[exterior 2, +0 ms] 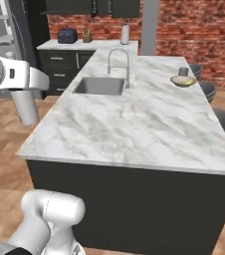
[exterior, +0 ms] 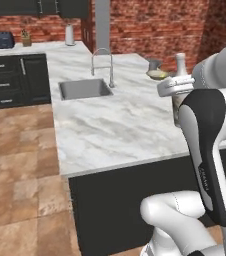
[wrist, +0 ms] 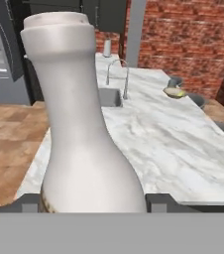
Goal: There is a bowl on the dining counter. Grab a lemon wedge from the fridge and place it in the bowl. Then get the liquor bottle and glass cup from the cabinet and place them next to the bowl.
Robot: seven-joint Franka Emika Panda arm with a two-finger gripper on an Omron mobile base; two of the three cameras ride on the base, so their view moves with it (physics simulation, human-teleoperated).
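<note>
The gripper (wrist: pixel 91 206) is clamped on the liquor bottle (wrist: pixel 82 129) — a pale, cream-white bottle with a wide belly and a thick collar at the neck, standing upright between the two dark fingertips (wrist: pixel 27 203) at either side of its belly. In the left base view the bottle's neck and top (exterior: pixel 181 62) rise at about 2 o'clock, just behind the arm's dark-banded link (exterior: pixel 207 150).

Beyond the bottle lies the marble dining counter (exterior 2: pixel 134 124). At its far end, toward 1 o'clock in the hand view, sits the bowl (wrist: pixel 174 92) — the lemon wedge (exterior 2: pixel 190 81) shows as yellow inside it, with a small dark item just behind that is too small to name. The bowl is well apart from the held bottle.

Toward 12 o'clock the sink (exterior 2: pixel 99 85) is set in the counter, the faucet (exterior 2: pixel 120 62) arching over it.
</note>
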